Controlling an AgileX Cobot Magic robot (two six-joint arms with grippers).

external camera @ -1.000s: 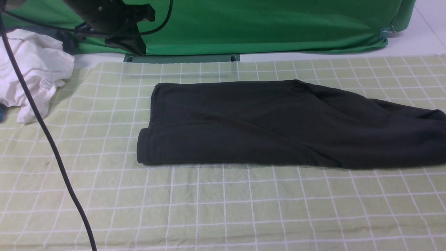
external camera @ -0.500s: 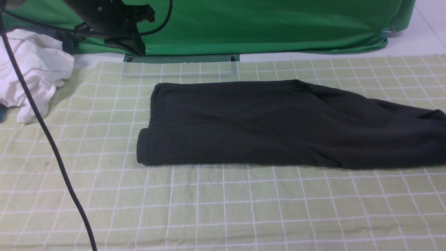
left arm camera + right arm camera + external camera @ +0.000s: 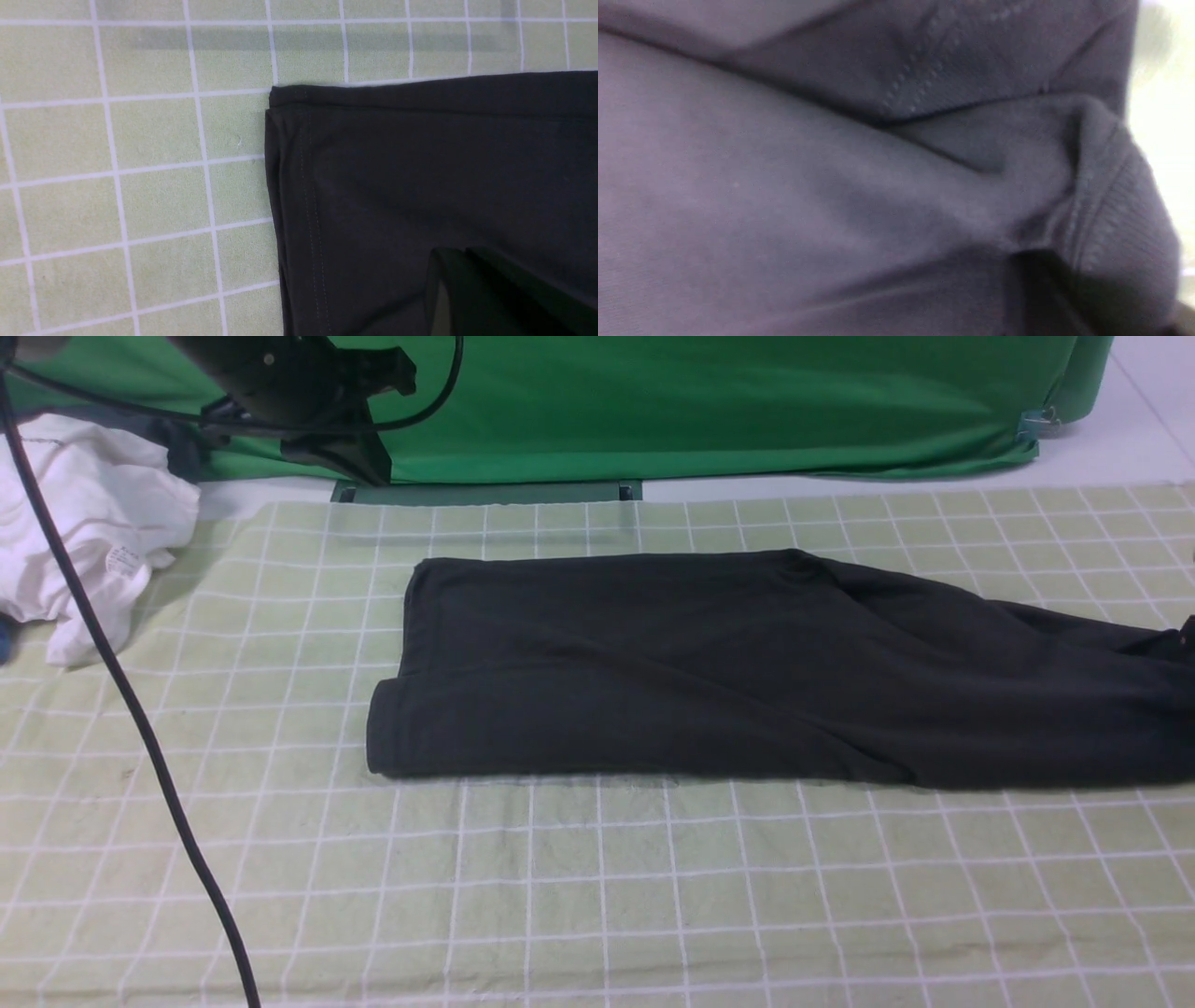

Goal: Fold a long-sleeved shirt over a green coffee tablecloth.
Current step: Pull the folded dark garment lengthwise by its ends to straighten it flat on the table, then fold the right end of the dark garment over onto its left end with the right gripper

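Tablecloth point(image 3: 597, 896), pale green with a white grid, carries the long-sleeved shirt point(image 3: 709, 663), folded black across its middle. Left gripper point(image 3: 467, 289) hangs clenched, empty, above the shirt's left corner. Whether the right gripper point(image 3: 1041, 289) grasps the bunched right end is unclear; it should probably pinch every layer before lifting.

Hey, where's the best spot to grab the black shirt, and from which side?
I'd take the long-sleeved shirt by its near left corner, coming in from the left. It lies as a long strip; that end is a straight stacked edge with bare tablecloth beside it.
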